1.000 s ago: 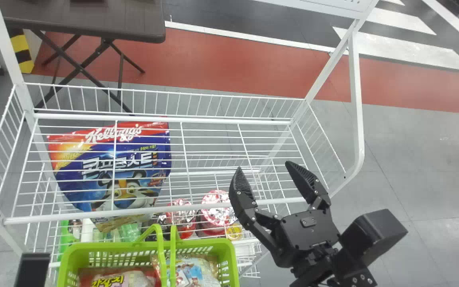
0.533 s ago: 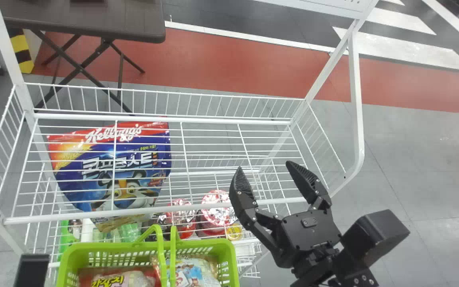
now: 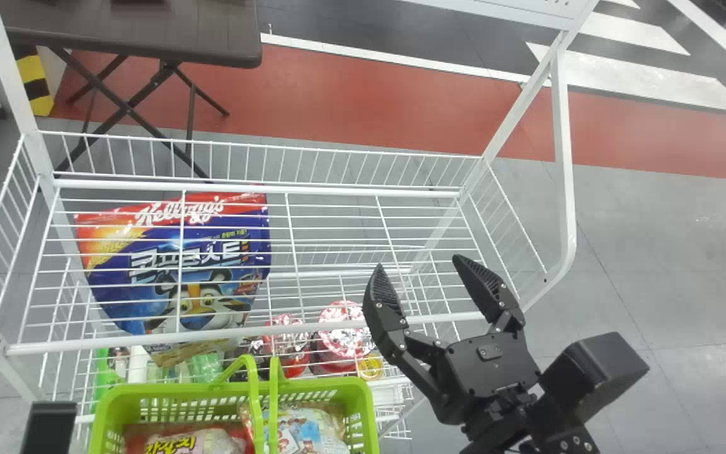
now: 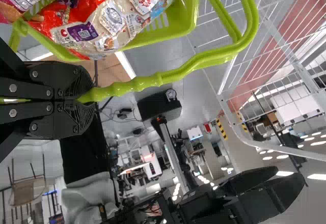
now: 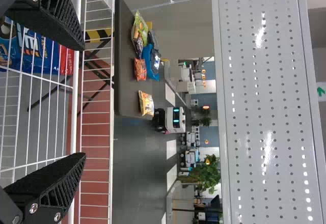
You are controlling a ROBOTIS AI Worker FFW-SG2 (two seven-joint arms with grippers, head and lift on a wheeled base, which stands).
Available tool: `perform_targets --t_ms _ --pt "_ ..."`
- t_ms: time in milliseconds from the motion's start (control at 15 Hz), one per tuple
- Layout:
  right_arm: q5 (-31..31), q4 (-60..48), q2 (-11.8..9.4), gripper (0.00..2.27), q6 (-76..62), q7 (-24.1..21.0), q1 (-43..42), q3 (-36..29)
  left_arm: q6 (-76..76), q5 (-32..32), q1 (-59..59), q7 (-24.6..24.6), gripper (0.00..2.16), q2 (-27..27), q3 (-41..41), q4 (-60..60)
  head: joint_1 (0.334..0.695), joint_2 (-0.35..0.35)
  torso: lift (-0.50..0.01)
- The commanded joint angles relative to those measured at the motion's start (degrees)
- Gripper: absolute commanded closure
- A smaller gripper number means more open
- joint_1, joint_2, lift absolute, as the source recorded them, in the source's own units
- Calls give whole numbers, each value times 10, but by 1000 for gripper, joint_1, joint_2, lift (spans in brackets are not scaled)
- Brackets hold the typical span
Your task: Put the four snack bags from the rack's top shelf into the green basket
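Well — blue bag [image 3: 149, 257] beneath wire shelf [image 3: 149, 338], right fingers [image 3: 383, 302] spread, left fingers [image 4: 75, 80] clenched on handle [image 4: 204, 60] of green basket [image 3: 180, 389]

Green basket [image 3: 365, 403]: appeared plastic, smooth, softly glossy; its handle was ridged. Rack [image 3: 149, 338]: looked like metal wire and tube, smoothly coated in white. Perforated panel [image 5: 260, 102]: looked metallic, smooth, glossy. Cereal bag [image 3: 117, 261] and snack bags [image 4: 122, 18]: were glossy, crinkled film. Table [image 3: 180, 47]: had a dark, low-sheen top. Right gripper [image 3: 418, 261]: had matt black, ribbed fingers.
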Motion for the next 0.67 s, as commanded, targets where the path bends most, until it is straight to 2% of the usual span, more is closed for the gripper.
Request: perform_targets --t_ms 0,600 --pt "0 0 0 70 0 0 0 0 0 0 0 0 2121 0 0 0 695 -350 0" --pt "-3 -1 0 66 -2 0 0 -2 0 0 1 -1 2121 0 0 0 695 -350 0"
